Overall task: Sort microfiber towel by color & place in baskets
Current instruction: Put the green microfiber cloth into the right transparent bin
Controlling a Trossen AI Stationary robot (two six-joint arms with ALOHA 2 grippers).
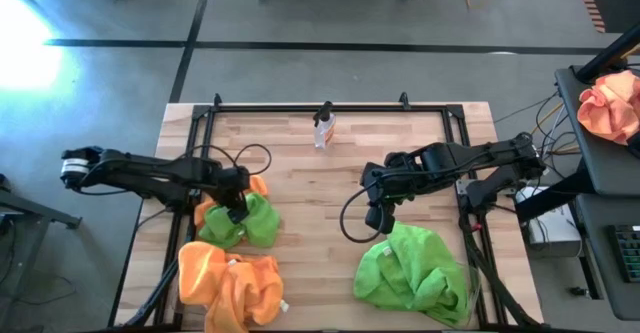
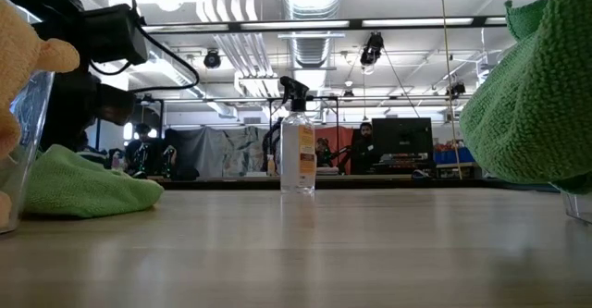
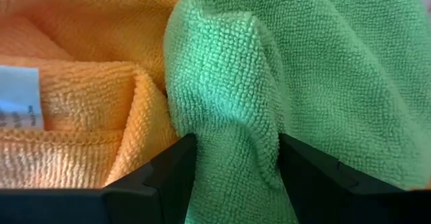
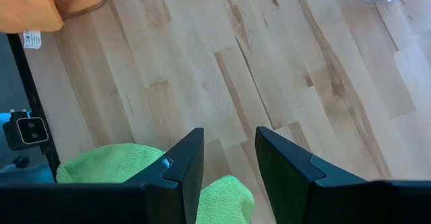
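A lime green microfiber towel [image 1: 258, 223] [image 2: 83, 183] lies crumpled on the table's left half, partly on an orange towel [image 1: 205, 211] [image 3: 81, 96]. My left gripper [image 1: 238, 201] [image 3: 236, 143] is down on it, part open around a raised fold. Near the table's near edge, the left clear basket [image 2: 28, 114] holds orange towels [image 1: 230, 288]. The right basket [image 2: 578, 206] holds green towels [image 1: 415, 268] [image 4: 108, 163]. My right gripper [image 1: 378, 218] [image 4: 229, 140] hangs open just beyond the green pile, touching nothing. My left gripper has a raised fold [image 3: 232, 116] of the green towel between its two part-open fingers [image 3: 168, 177], not yet pinched, coming from above and pointing down. The fold fills the gap between them. The rest of the towel lies slack on the table and on the orange towel.
A small clear spray bottle [image 1: 323, 128] [image 2: 298, 151] stands upright near the table's far edge. A black frame [image 1: 330, 106] runs round the table. A peach cloth bundle [image 1: 612, 103] sits on a side stand to the right. Bare wood [image 1: 310, 203] lies between the arms.
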